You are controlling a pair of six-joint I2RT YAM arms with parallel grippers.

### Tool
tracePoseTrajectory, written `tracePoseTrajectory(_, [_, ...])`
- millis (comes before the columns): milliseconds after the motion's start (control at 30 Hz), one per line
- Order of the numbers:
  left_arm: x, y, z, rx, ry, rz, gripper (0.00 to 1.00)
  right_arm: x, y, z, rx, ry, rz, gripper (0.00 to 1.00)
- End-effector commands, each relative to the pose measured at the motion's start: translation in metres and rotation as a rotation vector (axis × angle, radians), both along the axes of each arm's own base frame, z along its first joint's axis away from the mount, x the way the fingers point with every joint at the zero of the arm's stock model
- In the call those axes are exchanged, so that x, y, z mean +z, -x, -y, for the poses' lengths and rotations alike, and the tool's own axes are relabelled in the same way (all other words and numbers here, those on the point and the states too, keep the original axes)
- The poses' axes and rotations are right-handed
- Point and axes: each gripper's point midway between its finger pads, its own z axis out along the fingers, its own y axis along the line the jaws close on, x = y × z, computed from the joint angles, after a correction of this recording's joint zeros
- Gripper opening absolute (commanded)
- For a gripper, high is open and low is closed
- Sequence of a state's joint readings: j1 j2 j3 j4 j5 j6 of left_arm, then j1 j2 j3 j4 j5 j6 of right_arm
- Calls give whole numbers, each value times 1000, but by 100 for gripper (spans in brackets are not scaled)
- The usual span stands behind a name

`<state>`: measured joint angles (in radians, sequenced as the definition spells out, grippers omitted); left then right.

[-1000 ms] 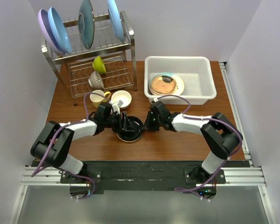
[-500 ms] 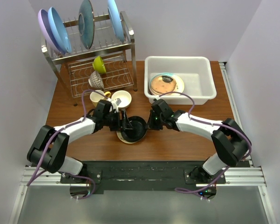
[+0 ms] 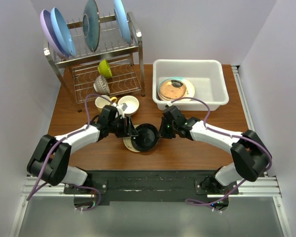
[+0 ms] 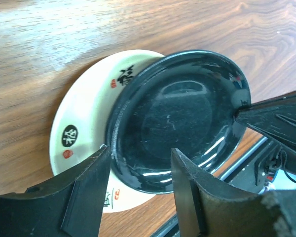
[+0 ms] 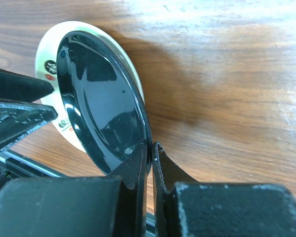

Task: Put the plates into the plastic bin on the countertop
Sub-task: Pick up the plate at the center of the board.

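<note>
A glossy black plate (image 3: 147, 136) rests tilted on a small cream plate with black characters (image 3: 129, 146) on the wood countertop (image 3: 197, 143). My right gripper (image 3: 163, 129) is shut on the black plate's right rim (image 5: 152, 145) and holds that edge raised. My left gripper (image 3: 130, 131) is open, its fingers either side of the black plate's (image 4: 177, 123) left rim over the cream plate (image 4: 81, 123). The white plastic bin (image 3: 187, 63) stands at the back right and holds stacked plates (image 3: 175, 89).
A steel wire rack (image 3: 108, 81) at the back left carries large blue, lilac and teal plates (image 3: 91, 24) and cups. A yellow mug (image 3: 103, 102) and a small cream bowl (image 3: 129, 104) stand just behind my left gripper.
My right gripper has pulled the black plate's right edge up and to the right, sliding it partly off the cream plate. My left gripper has stayed beside the left rim, open.
</note>
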<state>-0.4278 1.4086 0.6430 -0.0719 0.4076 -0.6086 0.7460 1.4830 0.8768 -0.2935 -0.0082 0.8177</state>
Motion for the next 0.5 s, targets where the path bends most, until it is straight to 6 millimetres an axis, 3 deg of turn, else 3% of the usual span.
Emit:
tracePoseTrajectory(0, [-12,-4,-7,8,-53,1,56,6,-2,2,-12,-8,35,3])
tracePoseTrajectory(267, [-32,7,-3,-16,-34,-58,53,-1,-1,0,-13,-15,20,5])
tracePoseTrajectory(367, [-38,12,-3,-24,-31,-80,50,-3,-1,1,-21,-13,14,11])
tracePoseTrajectory(467, [-38,9,-1,-26,-19,-64,46,-8,1,1,-23,-10,4,24])
